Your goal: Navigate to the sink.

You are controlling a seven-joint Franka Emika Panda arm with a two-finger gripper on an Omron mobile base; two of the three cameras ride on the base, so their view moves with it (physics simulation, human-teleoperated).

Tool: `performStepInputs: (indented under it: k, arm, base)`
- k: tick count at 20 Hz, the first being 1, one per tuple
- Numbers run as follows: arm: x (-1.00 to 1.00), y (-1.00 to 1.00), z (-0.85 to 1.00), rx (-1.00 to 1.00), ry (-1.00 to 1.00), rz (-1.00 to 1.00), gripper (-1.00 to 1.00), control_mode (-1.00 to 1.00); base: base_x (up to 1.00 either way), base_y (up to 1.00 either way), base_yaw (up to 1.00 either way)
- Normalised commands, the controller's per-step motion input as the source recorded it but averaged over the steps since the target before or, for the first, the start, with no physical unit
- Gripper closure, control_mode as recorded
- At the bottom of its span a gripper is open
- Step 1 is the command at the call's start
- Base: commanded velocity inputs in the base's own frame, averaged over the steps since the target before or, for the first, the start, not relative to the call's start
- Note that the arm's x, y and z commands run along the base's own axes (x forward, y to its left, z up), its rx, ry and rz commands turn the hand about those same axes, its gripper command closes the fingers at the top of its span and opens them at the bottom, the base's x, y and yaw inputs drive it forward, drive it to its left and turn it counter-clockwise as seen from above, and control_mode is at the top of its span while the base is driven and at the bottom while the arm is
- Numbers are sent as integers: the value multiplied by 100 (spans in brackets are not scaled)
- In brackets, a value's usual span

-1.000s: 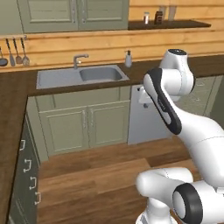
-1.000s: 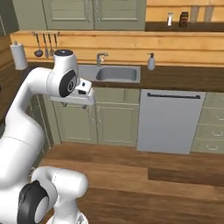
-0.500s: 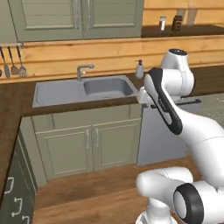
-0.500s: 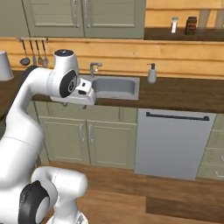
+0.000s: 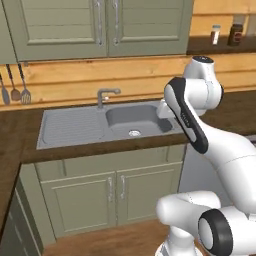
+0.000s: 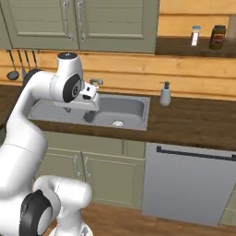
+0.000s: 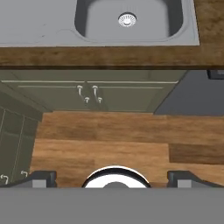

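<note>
We see our arm (image 5: 200,125) built of glossy white rounded shells with dark grey joint rings and a black stripe along one link; two small dark finger tips (image 7: 41,178) end it.

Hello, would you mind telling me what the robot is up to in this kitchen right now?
The mobile robot is driving up to the sink and handling nothing. It now faces the grey basin, with the drainboard to the left and the bent faucet behind. The end effector points down at the wooden floor in front of the cabinet doors, fingers apart and empty. A soap dispenser stands on the counter right of the sink.
</note>
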Motion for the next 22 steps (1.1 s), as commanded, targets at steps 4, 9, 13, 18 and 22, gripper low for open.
performStepInputs:
  k: [4,9,13,18,22]
  arm:
    - [0,0,0,0,0,0,-100,100]
    - [0,0,0,0,0,0,-100,100]
    - [0,0,0,0,0,0,-100,100]
    - [0,0,0,0,0,0,-100,100]
    - [0,0,0,0,0,0,-100,100]
  base:
    - [82,-22,7]
    - [75,-17,5]
    - [73,-17,5]
    - [52,-10,4]
    - [42,0,0]
